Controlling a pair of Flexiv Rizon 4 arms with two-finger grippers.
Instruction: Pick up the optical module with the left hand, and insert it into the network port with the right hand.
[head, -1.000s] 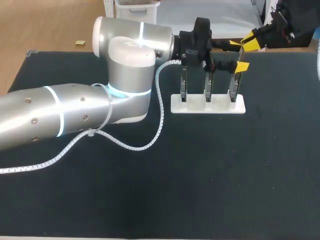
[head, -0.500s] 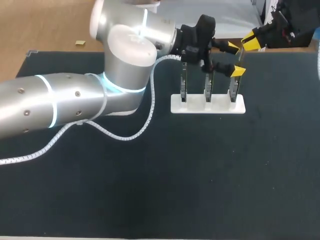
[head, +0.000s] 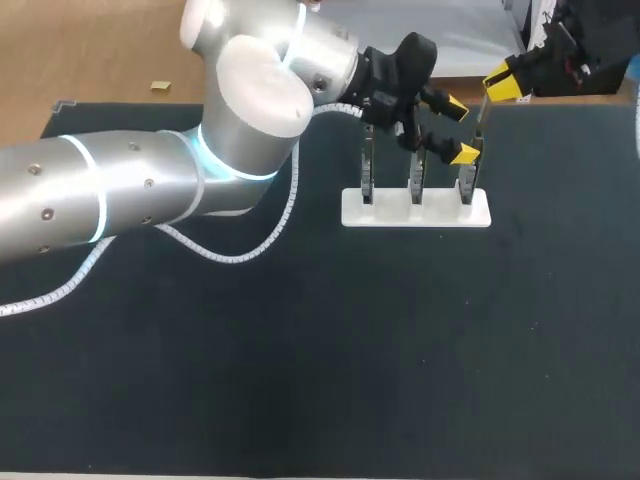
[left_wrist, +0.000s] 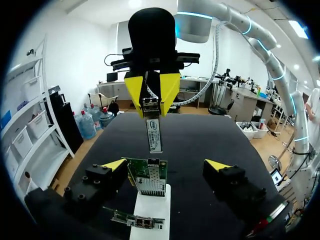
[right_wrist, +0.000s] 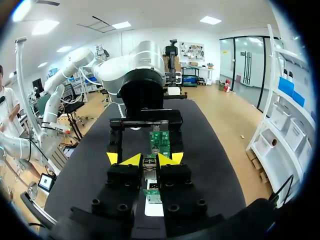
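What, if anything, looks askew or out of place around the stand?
Nothing stands out. The three boards stand upright in the white stand, the right gripper holds the optical module straight, and the left gripper is open beside them.

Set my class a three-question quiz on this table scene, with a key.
1. True or false: the left gripper is shut on the optical module.
2. How many circuit boards stand in the white stand? A two, B three, C four.
3. Fill in: the optical module hangs from the ___ gripper.
Key: 1 false, it is open; 2 B; 3 right gripper.
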